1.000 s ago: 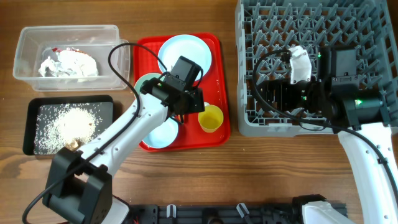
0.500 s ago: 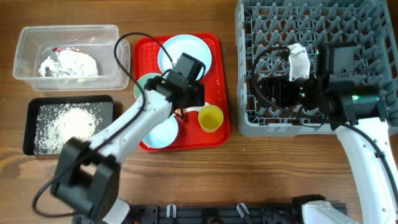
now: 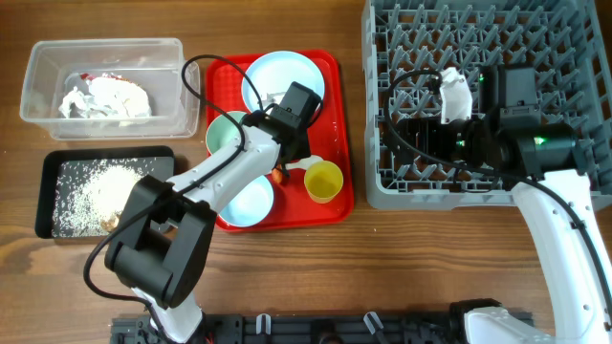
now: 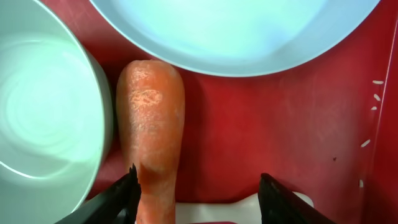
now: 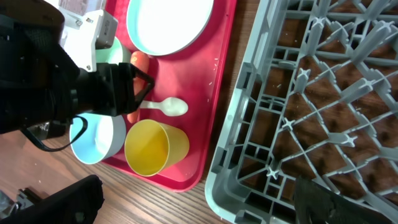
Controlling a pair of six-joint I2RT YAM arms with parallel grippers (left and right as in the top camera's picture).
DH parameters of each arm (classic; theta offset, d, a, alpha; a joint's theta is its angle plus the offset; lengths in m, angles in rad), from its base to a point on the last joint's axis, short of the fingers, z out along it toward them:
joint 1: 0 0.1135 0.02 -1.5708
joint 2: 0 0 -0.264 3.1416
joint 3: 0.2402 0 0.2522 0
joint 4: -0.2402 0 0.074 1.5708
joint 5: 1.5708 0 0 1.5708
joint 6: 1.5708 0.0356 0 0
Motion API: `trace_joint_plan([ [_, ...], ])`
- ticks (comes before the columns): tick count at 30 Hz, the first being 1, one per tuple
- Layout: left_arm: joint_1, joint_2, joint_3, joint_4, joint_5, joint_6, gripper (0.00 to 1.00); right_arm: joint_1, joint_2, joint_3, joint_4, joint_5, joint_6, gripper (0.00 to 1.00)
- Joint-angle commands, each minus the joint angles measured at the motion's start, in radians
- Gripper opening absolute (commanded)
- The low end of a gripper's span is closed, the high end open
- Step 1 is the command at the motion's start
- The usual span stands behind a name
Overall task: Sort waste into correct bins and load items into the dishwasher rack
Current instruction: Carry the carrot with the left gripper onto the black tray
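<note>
The orange carrot (image 4: 152, 124) lies on the red tray between the pale green bowl (image 4: 43, 112) and the light blue plate (image 4: 236, 31). My left gripper (image 4: 202, 193) is open low over the tray. Its left finger is against the carrot's side and the white spoon's handle (image 4: 242, 208) lies between the fingers. In the overhead view the left gripper (image 3: 287, 158) covers most of the carrot (image 3: 278, 174). My right gripper (image 5: 199, 205) is open and empty at the grey rack's (image 5: 311, 93) left edge. The yellow cup (image 5: 155, 148), the spoon (image 5: 168, 107) and the light blue bowl (image 5: 93, 140) sit on the tray.
The clear tub (image 3: 38, 57) at the far left holds crumpled white paper (image 3: 100, 100). The black tray (image 3: 57, 158) below it holds rice grains (image 3: 105, 186) and a brown scrap (image 3: 110, 222). The red tray (image 3: 335, 205) lies between these bins and the rack (image 3: 382, 196).
My left arm has swung, and its gripper has shifted slightly toward the plate over the carrot. My right arm has moved a little toward the far side.
</note>
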Motion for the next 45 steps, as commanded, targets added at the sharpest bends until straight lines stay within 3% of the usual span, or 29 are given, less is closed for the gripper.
trace_joint_plan([
  [1, 0.005, -0.016, 0.024, -0.038, -0.014, -0.047, 0.61, 0.003, 0.011, -0.002, -0.003, 0.003, 0.013, 1.0],
  [13, 0.005, 0.098, 0.023, -0.032, -0.028, -0.073, 0.61, 0.003, 0.011, -0.002, -0.01, 0.003, 0.011, 0.99],
  [14, 0.005, 0.103, 0.023, -0.031, -0.027, -0.073, 0.59, 0.003, 0.011, -0.002, -0.011, 0.003, 0.011, 1.0],
  [18, 0.006, 0.103, 0.023, -0.013, -0.021, -0.073, 0.15, 0.003, 0.011, -0.002, -0.011, 0.003, 0.011, 1.0],
  [20, 0.005, 0.103, 0.023, -0.011, -0.021, -0.073, 0.04, 0.003, 0.011, -0.002, -0.011, 0.003, 0.011, 1.0],
  [25, 0.006, 0.04, 0.07, -0.043, 0.005, -0.061, 0.04, 0.003, 0.011, -0.002, -0.011, 0.002, 0.012, 1.0],
  [30, 0.036, -0.164, 0.164, -0.206, 0.005, -0.062, 0.04, 0.003, 0.011, -0.002, -0.011, 0.003, 0.012, 1.0],
  [34, 0.159, -0.353, 0.164, -0.399, -0.056, -0.077, 0.04, 0.003, 0.011, -0.002, -0.01, 0.003, 0.011, 1.0],
  [36, 0.291, -0.392, 0.164, -0.563, -0.186, -0.182, 0.04, 0.003, 0.011, -0.002, -0.007, 0.002, 0.012, 1.0],
  [38, 0.449, -0.392, 0.15, -0.658, -0.204, -0.256, 0.04, 0.003, 0.011, -0.002, -0.004, 0.002, 0.013, 1.0],
  [42, 0.72, -0.392, -0.016, -0.642, -0.195, -0.486, 0.04, 0.003, 0.011, -0.002, -0.005, 0.002, 0.014, 1.0],
  [45, 0.846, -0.392, -0.208, -0.418, -0.142, -0.491, 0.04, 0.003, 0.011, -0.002, -0.001, 0.002, 0.014, 1.0],
])
